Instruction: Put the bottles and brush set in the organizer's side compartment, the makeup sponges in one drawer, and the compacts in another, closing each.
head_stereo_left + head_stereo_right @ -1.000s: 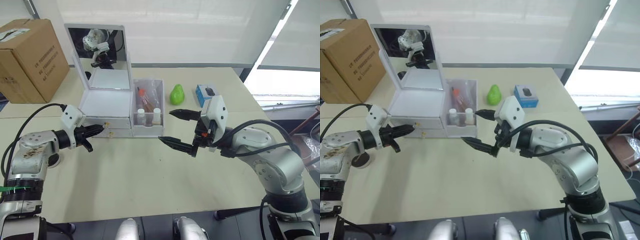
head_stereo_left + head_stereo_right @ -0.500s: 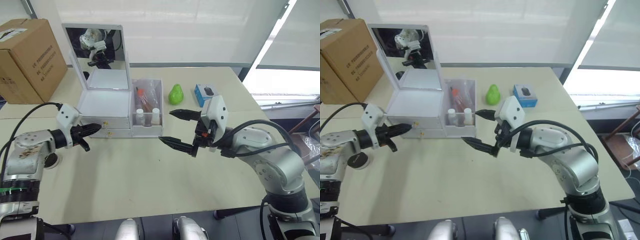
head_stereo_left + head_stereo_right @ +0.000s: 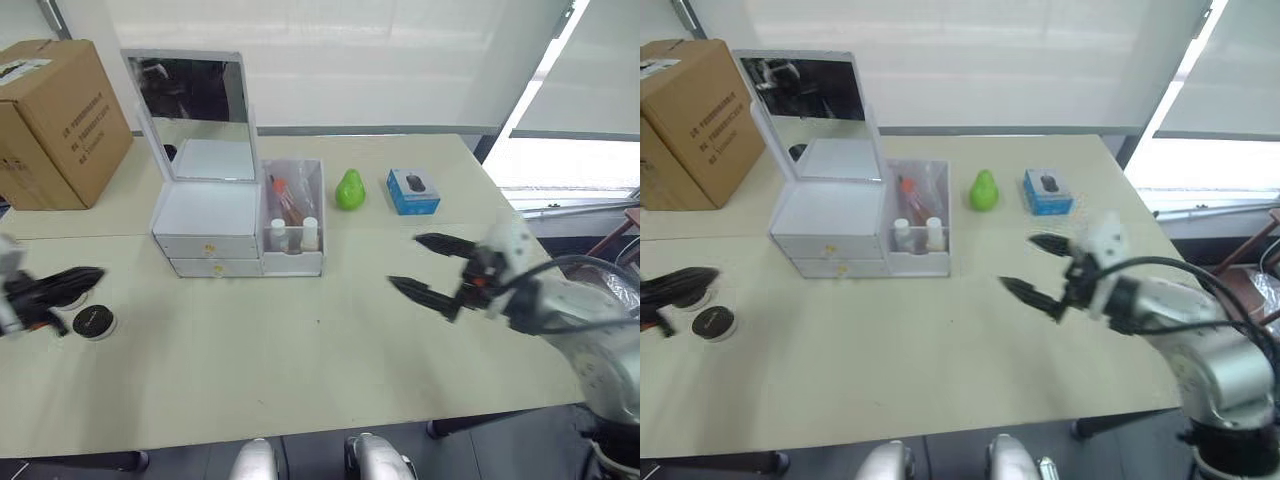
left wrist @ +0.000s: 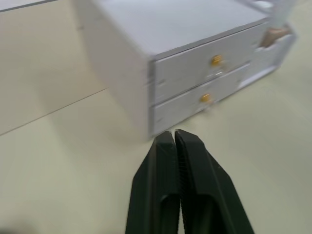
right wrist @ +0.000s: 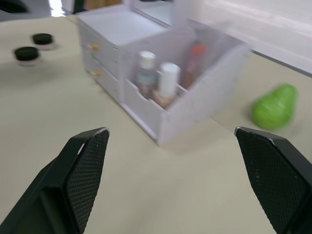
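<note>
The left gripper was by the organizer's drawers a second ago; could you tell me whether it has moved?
Yes. The left gripper has drawn back from the organizer toward the table's left edge.

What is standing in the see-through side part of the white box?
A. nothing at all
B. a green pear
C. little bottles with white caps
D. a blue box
C: two small bottles with white caps stand in the organizer's clear side compartment, while the green pear sits apart on the table.

My left tool (image 3: 60, 285) blurred, cut off at frame edge. Drawers (image 3: 208, 255) shut, contents hidden. Bottles (image 3: 293, 233) partly behind compartment wall.
</note>
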Tool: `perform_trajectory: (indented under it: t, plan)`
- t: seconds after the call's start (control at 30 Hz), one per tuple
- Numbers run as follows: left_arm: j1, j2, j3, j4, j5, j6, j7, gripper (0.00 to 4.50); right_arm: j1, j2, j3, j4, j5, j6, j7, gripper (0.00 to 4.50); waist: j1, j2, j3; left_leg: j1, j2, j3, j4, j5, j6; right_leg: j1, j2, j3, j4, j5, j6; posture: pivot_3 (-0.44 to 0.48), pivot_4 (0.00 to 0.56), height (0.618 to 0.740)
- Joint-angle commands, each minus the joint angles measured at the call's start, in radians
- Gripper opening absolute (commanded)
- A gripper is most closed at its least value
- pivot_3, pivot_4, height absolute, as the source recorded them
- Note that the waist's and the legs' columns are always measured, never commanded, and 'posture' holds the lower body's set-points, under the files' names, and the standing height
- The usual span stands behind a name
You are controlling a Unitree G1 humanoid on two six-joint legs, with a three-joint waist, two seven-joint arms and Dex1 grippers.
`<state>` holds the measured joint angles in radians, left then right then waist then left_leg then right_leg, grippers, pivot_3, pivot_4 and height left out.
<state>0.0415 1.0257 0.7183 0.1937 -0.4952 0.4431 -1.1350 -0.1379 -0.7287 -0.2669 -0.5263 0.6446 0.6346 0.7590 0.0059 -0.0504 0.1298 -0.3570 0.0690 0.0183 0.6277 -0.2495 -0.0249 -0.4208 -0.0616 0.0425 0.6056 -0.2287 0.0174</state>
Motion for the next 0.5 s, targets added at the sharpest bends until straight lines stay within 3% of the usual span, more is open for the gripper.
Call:
perform_trajectory:
  t: [0.03, 0.13, 0.33, 0.5]
  plan:
    - [0.068, 0.062, 0.1, 0.186, 0.075, -0.148, -0.012, 1.49, 0.145, -0.019, -0.168, 0.072, -0.043, -0.129, 0.069, 4.5, 0.006, 0.0, 0.0, 0.0, 0.0, 0.0, -0.002, 0.0, 0.0, 0.0, 0.0, 0.0, -0.003, 0.0, 0.0, 0.0, 0.15, 0.733]
    - [0.099, 0.118, 0.15, 0.42, 0.124, -0.309, 0.01, 2.47, 0.268, -0.019, -0.294, 0.199, -0.076, -0.229, 0.121, 4.5, 0.007, 0.0, 0.0, 0.0, 0.001, 0.001, -0.003, 0.0, -0.001, 0.0, -0.001, -0.001, -0.006, 0.0, 0.0, 0.0, 0.15, 0.733]
    - [0.124, 0.179, 0.158, 0.694, 0.156, -0.488, 0.018, 4.36, 0.356, -0.042, -0.38, 0.407, -0.137, -0.381, 0.196, 4.5, 0.005, 0.0, 0.0, 0.001, 0.0, 0.01, -0.008, -0.006, -0.01, -0.002, -0.012, -0.008, -0.01, 0.0, 0.0, 0.0, 0.15, 0.733]
    - [0.11, 0.194, 0.143, 0.764, 0.148, -0.549, 0.015, 4.47, 0.368, -0.045, -0.383, 0.5, -0.161, -0.443, 0.215, 4.5, 0.006, 0.0, 0.0, 0.004, 0.0, 0.015, -0.016, -0.006, -0.011, -0.003, -0.016, -0.011, -0.01, 0.0, 0.0, 0.0, 0.15, 0.733]
